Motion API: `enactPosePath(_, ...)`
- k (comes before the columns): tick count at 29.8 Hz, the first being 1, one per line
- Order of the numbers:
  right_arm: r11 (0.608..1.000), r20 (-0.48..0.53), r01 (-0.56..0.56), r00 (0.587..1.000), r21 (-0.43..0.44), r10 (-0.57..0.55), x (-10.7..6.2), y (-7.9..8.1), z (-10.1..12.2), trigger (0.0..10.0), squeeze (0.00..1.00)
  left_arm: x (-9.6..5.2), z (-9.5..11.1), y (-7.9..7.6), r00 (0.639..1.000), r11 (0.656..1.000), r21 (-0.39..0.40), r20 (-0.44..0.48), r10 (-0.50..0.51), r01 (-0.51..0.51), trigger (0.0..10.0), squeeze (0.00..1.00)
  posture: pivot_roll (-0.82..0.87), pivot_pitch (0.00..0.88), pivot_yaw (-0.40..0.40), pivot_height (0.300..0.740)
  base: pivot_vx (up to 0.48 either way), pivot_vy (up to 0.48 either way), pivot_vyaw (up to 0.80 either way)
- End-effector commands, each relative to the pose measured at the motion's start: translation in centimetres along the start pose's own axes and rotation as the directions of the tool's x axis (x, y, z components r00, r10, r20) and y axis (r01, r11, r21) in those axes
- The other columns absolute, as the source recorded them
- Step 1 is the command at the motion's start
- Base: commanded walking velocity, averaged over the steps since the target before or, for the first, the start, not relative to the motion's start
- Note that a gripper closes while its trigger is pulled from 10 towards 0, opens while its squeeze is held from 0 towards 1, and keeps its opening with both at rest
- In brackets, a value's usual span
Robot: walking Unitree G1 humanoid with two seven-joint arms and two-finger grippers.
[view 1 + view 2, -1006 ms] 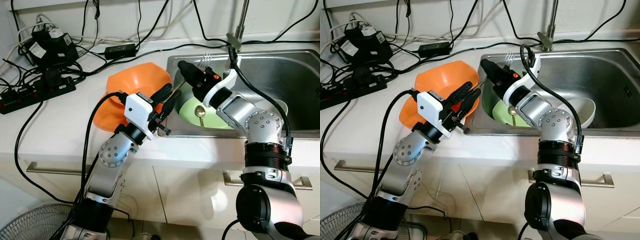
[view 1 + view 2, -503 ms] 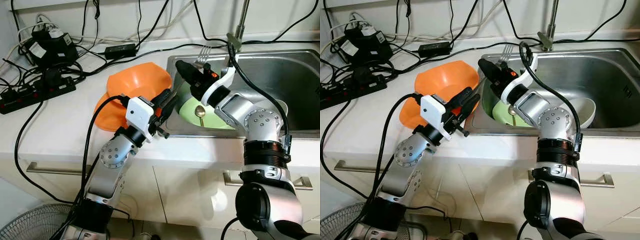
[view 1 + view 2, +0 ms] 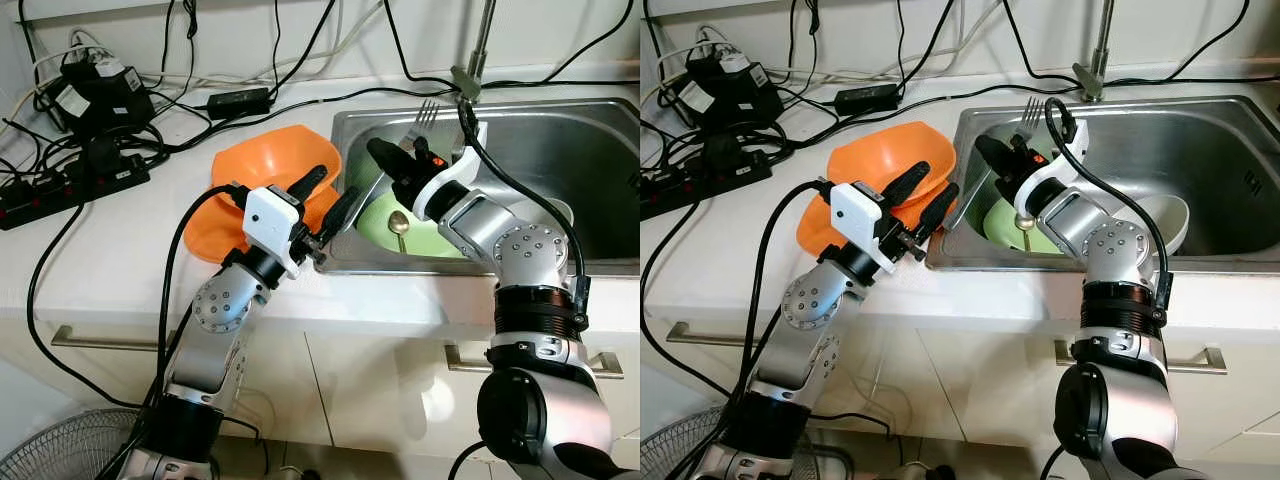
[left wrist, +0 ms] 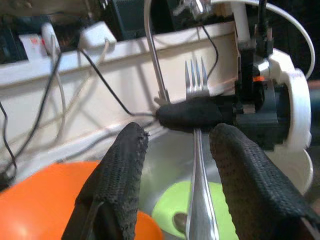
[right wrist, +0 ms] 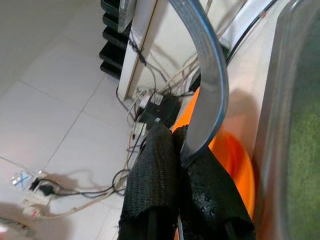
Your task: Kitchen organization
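My right gripper (image 3: 385,160) is shut on a metal fork (image 3: 424,113), held tines up over the left end of the steel sink (image 3: 560,135). My left gripper (image 3: 333,186) stands open at the sink's left rim. In the left wrist view its black fingers (image 4: 122,170) stand on either side of the fork's handle (image 4: 199,190) without clamping it. The right wrist view has its fingers (image 5: 155,175) pressed on the fork's handle (image 5: 207,95). An orange bowl (image 3: 265,165) lies tilted on the counter beside the sink. In the sink a green plate (image 3: 430,232) carries a spoon (image 3: 399,224).
A white bowl (image 3: 566,212) sits in the sink behind my right arm. The faucet (image 3: 482,45) rises at the back. Power strips and tangled cables (image 3: 75,175) cover the counter's left. A fan (image 3: 60,450) stands on the floor below.
The right gripper has carried the fork a little to the right. The left gripper's fingers have spread wider around the fork's handle.
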State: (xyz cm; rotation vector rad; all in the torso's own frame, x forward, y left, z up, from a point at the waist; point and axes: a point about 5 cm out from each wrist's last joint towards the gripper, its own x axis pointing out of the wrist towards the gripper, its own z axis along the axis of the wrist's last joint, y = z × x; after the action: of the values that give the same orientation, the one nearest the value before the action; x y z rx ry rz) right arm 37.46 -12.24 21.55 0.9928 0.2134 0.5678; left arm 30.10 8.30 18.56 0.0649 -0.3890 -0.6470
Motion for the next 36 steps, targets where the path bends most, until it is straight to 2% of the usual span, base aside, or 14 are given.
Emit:
enactPosePath(1, 1.0, 0.034, 0.012, 0.999, -0.025, -0.012, 0.4, 0.3, 0.4, 0.0, 0.0, 0.2, 0.7, 0.1, 1.0, 1.0, -0.017, 0.0, -0.021, 0.021, 10.0, 1.0, -0.04, 0.028, 0.142, 0.74, 0.0, 0.0, 0.0)
enactPosePath(8, 0.996, 0.155, 0.063, 0.987, -0.061, -0.053, 0.3, -0.1, 2.8, 0.0, 0.0, 0.3, 0.8, -1.3, 0.991, 0.986, -0.115, -0.035, -0.127, 0.122, 10.0, 1.0, -0.03, 0.039, 0.15, 0.74, 0.0, 0.0, 0.0)
enactPosePath(10, 0.993, 0.252, 0.093, 0.965, -0.075, -0.071, 0.3, 0.1, 4.8, 0.0, 0.0, 0.4, 0.6, -2.3, 0.98, 0.975, -0.123, -0.056, -0.192, 0.184, 10.0, 1.0, -0.03, 0.041, 0.154, 0.74, 0.0, 0.0, 0.0)
enactPosePath(17, 0.991, 0.314, 0.102, 0.947, -0.088, -0.069, 0.1, 0.2, 6.3, 0.0, 0.0, 0.4, 0.8, -2.3, 0.979, 0.974, -0.128, -0.066, -0.195, 0.186, 10.0, 1.0, -0.04, 0.05, 0.162, 0.74, 0.0, 0.0, 0.0)
enactPosePath(20, 0.981, 0.353, 0.162, 0.929, -0.11, -0.114, -0.1, -0.5, 7.5, 0.0, 0.0, 0.3, 0.9, -2.5, 0.974, 0.968, -0.156, -0.086, -0.211, 0.196, 10.0, 1.0, -0.04, 0.053, 0.162, 0.74, 0.0, 0.0, 0.0)
enactPosePath(24, 0.844, 0.312, 0.349, 0.922, -0.407, -0.231, -0.3, -2.0, 7.7, 0.0, 0.0, 0.5, 1.1, -3.3, 0.961, 0.958, -0.165, -0.114, -0.254, 0.233, 10.0, 1.0, -0.03, 0.057, 0.165, 0.74, 0.0, 0.0, 0.0)
enactPosePath(26, 0.774, 0.286, 0.39, 0.917, -0.498, -0.278, -0.4, -2.9, 7.4, 0.0, 0.0, 0.6, 1.1, -3.4, 0.959, 0.959, -0.156, -0.118, -0.258, 0.238, 10.0, 1.0, -0.03, 0.057, 0.166, 0.74, 0.0, 0.0, 0.0)
enactPosePath(27, 0.689, 0.25, 0.416, 0.909, -0.593, -0.334, -0.7, -4.0, 6.9, 0.0, 0.0, 0.5, 0.9, -3.5, 0.956, 0.958, -0.158, -0.132, -0.26, 0.239, 10.0, 1.0, -0.03, 0.06, 0.166, 0.74, 0.0, 0.0, 0.0)
enactPosePath(30, 0.674, 0.238, 0.417, 0.908, -0.61, -0.346, -0.7, -4.2, 6.7, 0.0, 0.0, 0.4, 0.8, -3.6, 0.957, 0.959, -0.16, -0.137, -0.258, 0.235, 10.0, 1.0, -0.03, 0.063, 0.164, 0.74, 0.0, 0.0, 0.0)
enactPosePath(31, 0.623, 0.213, 0.409, 0.905, -0.667, -0.367, -0.7, -4.6, 6.4, 0.0, 0.0, 0.2, 0.7, -3.6, 0.955, 0.959, -0.166, -0.152, -0.253, 0.228, 10.0, 1.0, -0.02, 0.066, 0.162, 0.74, 0.0, 0.0, 0.0)
enactPosePath(33, 0.579, 0.189, 0.389, 0.907, -0.717, -0.376, -0.6, -4.9, 5.9, 0.0, 0.0, 0.0, 0.4, -3.4, 0.956, 0.961, -0.185, -0.177, -0.236, 0.203, 10.0, 1.0, -0.02, 0.067, 0.16, 0.74, 0.0, 0.0, 0.0)
enactPosePath(34, 0.579, 0.189, 0.389, 0.907, -0.717, -0.376, -0.6, -4.9, 5.9, 0.0, 0.0, 0.0, 0.4, -3.4, 0.956, 0.961, -0.185, -0.177, -0.236, 0.203, 10.0, 1.0, -0.02, 0.067, 0.16, 0.74, 0.0, 0.0, 0.0)
enactPosePath(35, 0.522, 0.156, 0.364, 0.903, -0.771, -0.399, -0.5, -5.3, 5.3, 0.0, 0.0, -0.4, -0.7, -3.0, 0.952, 0.966, -0.204, -0.228, -0.205, 0.159, 10.0, 1.0, -0.02, 0.071, 0.159, 0.74, 0.0, 0.0, 0.0)
enactPosePath(36, 0.522, 0.156, 0.364, 0.903, -0.771, -0.399, -0.5, -5.3, 5.3, 0.0, 0.0, -0.4, -0.7, -3.0, 0.952, 0.966, -0.204, -0.228, -0.205, 0.159, 10.0, 1.0, -0.02, 0.071, 0.159, 0.74, 0.0, 0.0, 0.0)
